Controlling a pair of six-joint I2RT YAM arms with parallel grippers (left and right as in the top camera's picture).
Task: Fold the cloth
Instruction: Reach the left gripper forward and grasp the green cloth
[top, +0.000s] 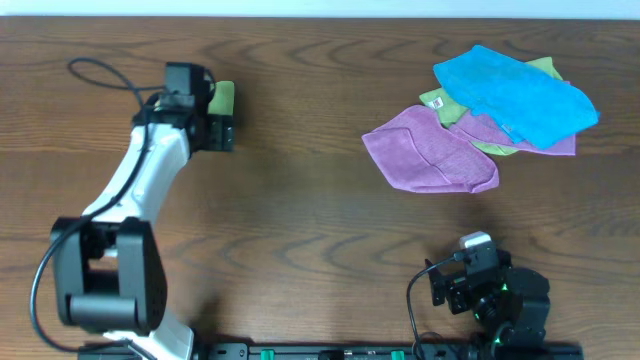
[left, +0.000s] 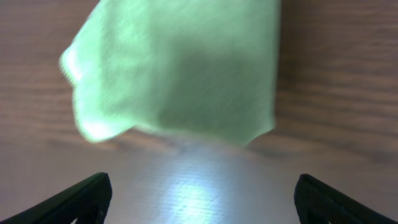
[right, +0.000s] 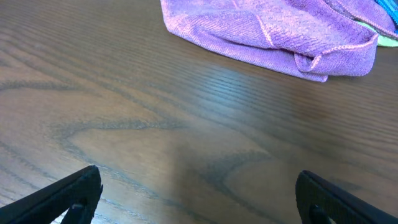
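A small folded light-green cloth (top: 224, 97) lies on the wooden table at the far left; in the left wrist view it (left: 180, 68) fills the upper half, blurred. My left gripper (top: 222, 132) is right beside it, open and empty, with its fingertips (left: 202, 199) just short of the cloth's near edge. My right gripper (top: 438, 290) rests at the near right, open and empty (right: 199, 199), over bare wood.
A pile of cloths lies at the far right: a purple one (top: 430, 152) in front, also seen in the right wrist view (right: 273, 28), a blue one (top: 515, 92) on top and a green one (top: 445, 100) under it.
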